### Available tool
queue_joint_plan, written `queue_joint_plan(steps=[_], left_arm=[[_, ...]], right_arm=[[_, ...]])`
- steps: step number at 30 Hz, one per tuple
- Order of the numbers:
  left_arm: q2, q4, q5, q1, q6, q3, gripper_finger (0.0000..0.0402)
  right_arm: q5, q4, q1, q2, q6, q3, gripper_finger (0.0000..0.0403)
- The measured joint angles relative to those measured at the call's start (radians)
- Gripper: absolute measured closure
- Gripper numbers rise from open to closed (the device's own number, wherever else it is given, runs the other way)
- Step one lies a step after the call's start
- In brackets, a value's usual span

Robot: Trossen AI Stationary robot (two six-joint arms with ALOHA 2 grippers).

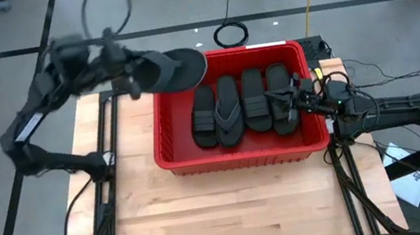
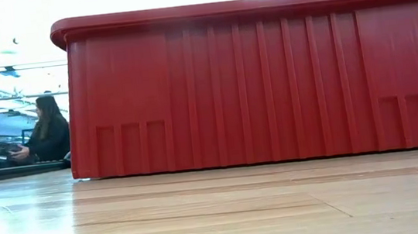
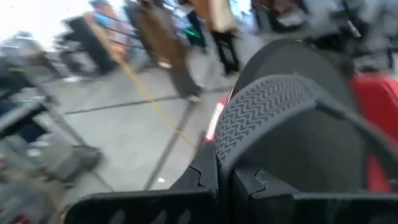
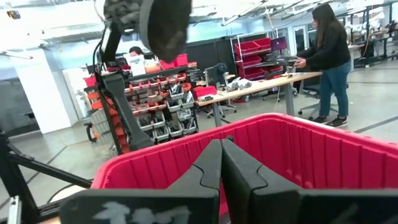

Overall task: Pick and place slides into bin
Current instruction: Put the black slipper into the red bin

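carrying step: left gripper [image 1: 137,78] pinching a ribbed-strap slide [image 1: 174,70] over the red bin's [image 1: 240,153] rim beside 4 slides [image 1: 243,104] inside, right gripper [image 1: 300,97] pressed together, empty; next, likely lowering and releasing.

surface: light wooden table [image 1: 207,209] | on it: 1 red bin [image 1: 240,153], far half

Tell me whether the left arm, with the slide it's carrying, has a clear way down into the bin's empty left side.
Probably yes. The left gripper is shut on a slide held above the bin's back left corner. The four slides inside lie toward the right, and the right gripper sits at the right edge.
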Motion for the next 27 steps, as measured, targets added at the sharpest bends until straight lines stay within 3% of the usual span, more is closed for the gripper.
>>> queue_joint_plan(steps=[5, 10, 16, 21, 27], left_arm=[[0.157, -0.202, 0.378, 0.159, 0.254, 0.149, 0.0402], [0.313, -0.392, 0.541, 0.233, 0.443, 0.273, 0.0402], [0.496, -0.442, 0.545, 0.189, 0.638, 0.318, 0.0402], [0.567, -0.475, 0.511, 0.125, 0.75, 0.324, 0.0402], [0.625, -0.539, 0.337, 0.062, 0.955, 0.284, 0.0402]], right_arm=[[-0.026, -0.001, 0.0, 0.0, 0.031, 0.0, 0.0403], [-0.026, -0.006, 0.0, 0.0, 0.031, 0.0, 0.0403], [-0.024, -0.014, 0.0, 0.0, 0.021, 0.0, 0.0403], [-0.024, -0.03, 0.0, 0.0, 0.024, 0.0, 0.0403], [-0.024, -0.053, 0.0, 0.0, 0.024, 0.0, 0.0403]])
